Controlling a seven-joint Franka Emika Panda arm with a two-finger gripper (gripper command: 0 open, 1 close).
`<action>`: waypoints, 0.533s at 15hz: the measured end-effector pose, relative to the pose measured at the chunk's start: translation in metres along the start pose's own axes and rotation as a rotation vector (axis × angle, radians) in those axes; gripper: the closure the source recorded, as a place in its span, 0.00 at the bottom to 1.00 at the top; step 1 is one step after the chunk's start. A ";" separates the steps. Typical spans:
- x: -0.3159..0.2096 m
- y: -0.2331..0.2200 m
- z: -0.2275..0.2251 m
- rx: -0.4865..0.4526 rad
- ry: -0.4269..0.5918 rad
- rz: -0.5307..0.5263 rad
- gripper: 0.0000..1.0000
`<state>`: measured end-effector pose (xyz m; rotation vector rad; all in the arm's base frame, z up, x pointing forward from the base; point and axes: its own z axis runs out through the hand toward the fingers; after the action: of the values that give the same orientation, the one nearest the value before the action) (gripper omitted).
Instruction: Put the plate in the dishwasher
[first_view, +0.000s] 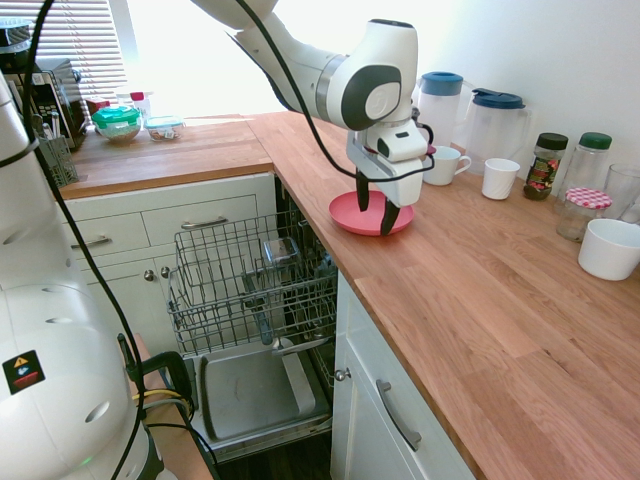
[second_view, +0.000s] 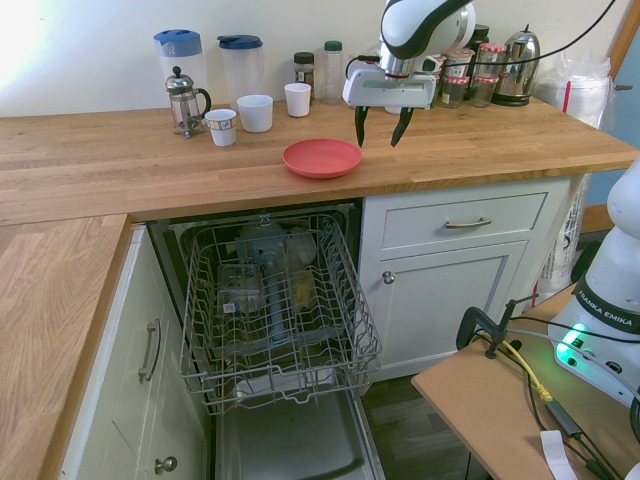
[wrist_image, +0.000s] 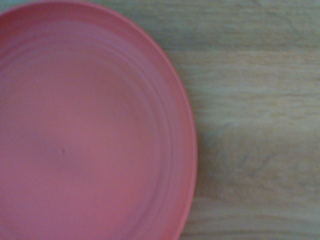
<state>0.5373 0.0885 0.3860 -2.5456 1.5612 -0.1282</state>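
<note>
Smooth matt plastic plate (second_view: 321, 158), oiled wood counter (second_view: 120, 160), grey wire rack (second_view: 275, 300)

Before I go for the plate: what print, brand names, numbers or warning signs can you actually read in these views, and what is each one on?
"FRANKA EMIKA" on the white robot base, second exterior view.
Yellow warning triangle on a black sticker, on the white robot casing; its small print is unreadable.
Label on the dark coffee jar: too small to read.
Red plate: no marking.
Jugs, cups, dishwasher rack: no print visible.
</note>
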 end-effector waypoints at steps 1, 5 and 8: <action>0.006 -0.005 0.007 0.003 -0.001 0.008 0.00; 0.026 -0.029 0.029 0.017 -0.055 0.027 0.00; 0.035 -0.039 0.045 0.031 -0.107 0.022 0.00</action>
<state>0.5941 0.0781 0.3485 -2.4674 1.5343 -0.0140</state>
